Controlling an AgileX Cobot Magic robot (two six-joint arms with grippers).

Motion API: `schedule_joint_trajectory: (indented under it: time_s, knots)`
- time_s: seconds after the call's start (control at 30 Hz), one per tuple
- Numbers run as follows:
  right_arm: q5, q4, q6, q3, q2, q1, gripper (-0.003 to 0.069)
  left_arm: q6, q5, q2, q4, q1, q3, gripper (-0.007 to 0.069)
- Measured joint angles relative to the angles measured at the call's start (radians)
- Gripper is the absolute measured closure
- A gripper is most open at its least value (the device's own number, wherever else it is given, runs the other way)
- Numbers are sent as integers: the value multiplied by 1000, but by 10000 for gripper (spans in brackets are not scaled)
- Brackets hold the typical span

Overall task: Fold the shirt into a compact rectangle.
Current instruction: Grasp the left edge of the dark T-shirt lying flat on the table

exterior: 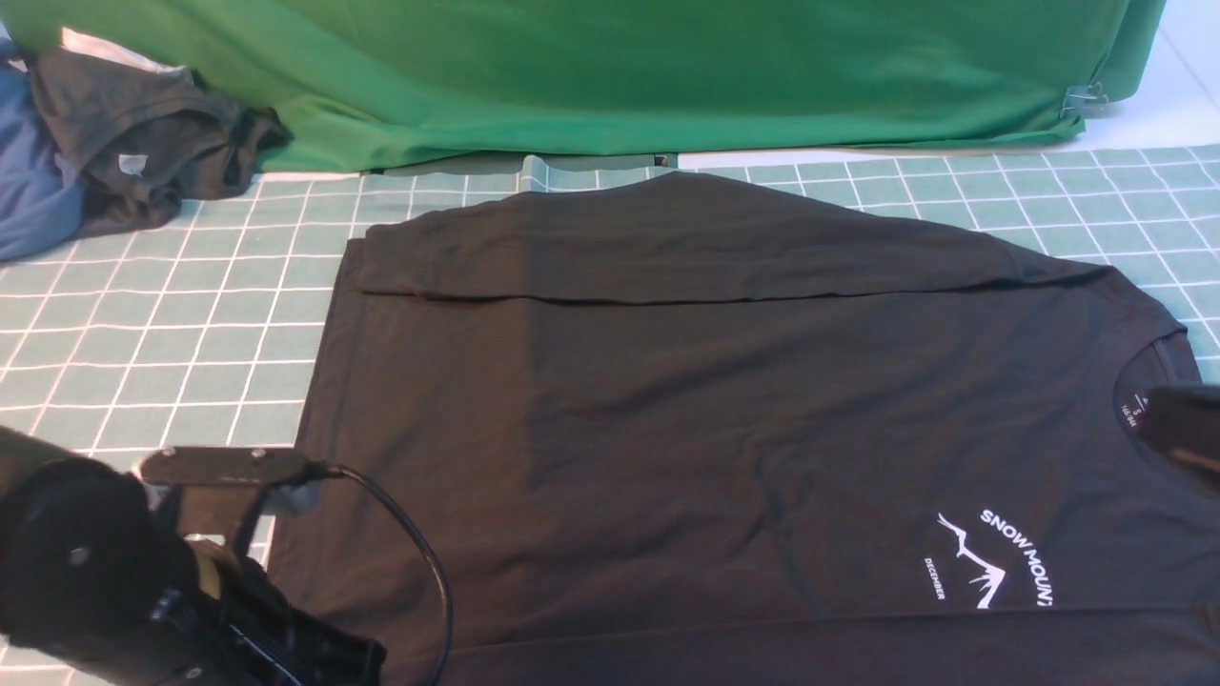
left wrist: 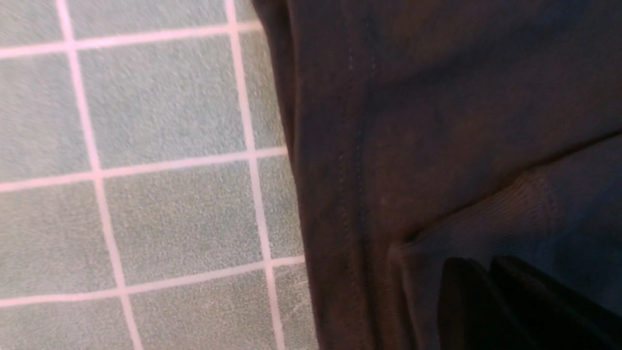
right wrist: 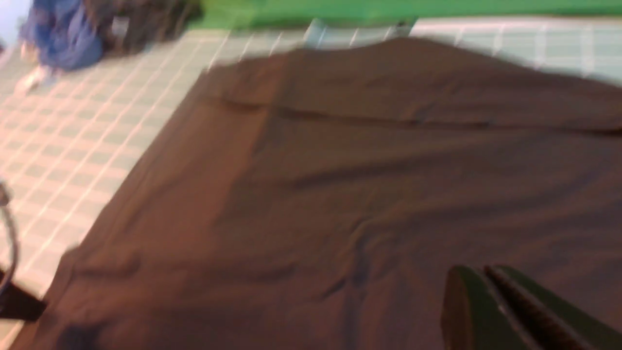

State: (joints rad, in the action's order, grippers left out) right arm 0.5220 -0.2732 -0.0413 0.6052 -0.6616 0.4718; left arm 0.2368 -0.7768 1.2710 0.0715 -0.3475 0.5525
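Shirt (exterior: 667,410), one; grey garment (exterior: 143,143), one; blue garment (exterior: 33,181), one.

Matt black knitted-cloth shirt (exterior: 667,410), its ribbed cuff (left wrist: 486,218) and stitched hem just beside the dull black, plastic-looking left gripper (left wrist: 481,266), on a fuzzy, felt-like pale green gridded table cover (left wrist: 160,214); smoother green cloth backdrop (exterior: 667,67) well beyond the gripper.

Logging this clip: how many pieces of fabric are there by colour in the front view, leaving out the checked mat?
black shirt: 1
dark grey garment: 1
blue garment: 1
green cloth: 1
Total: 4
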Motion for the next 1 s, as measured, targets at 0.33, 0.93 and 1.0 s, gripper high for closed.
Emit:
schedule_joint_trajectory:
  time_s: [0.33,0.93,1.0]
  knots:
    - [-61,0,0,-21,-43,59,622,-31,58,100,0,0,0,268]
    - [-78,-1,0,-21,-44,59,620,-100,36,122,37,0,0,572]
    - [-78,-1,0,-21,-44,59,620,-104,32,122,37,0,1,601]
